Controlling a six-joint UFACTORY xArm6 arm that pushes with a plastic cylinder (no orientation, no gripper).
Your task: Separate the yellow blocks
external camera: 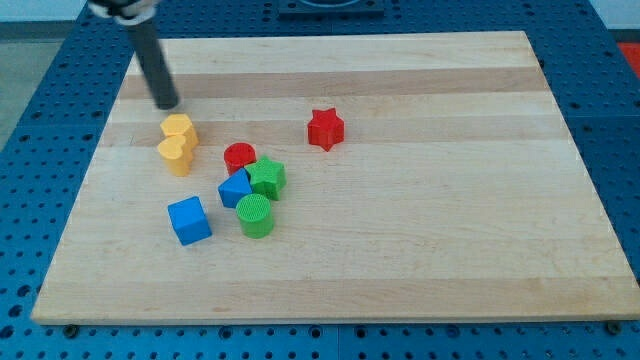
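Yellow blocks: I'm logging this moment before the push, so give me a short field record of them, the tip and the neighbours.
yellow blocks: two, touching, upper one, lower one
my tip, just above the upper yellow block, apart from it
nearest neighbour: red cylinder, to the view's right
cluster: blue block, green star, green cylinder
apart: blue cube, red star

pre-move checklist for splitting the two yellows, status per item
1. Yellow blocks touching, stacked along the view's vertical, not yet separated: not ok.
2. My tip in view, just above the upper yellow block, apart from it: ok.
3. Seam between upper and lower yellow block reachable from the view's left: ok.
4. Red cylinder to their right, apart: ok.
5. Exact yellow shapes: upper one a hexagon, lower one a heart.
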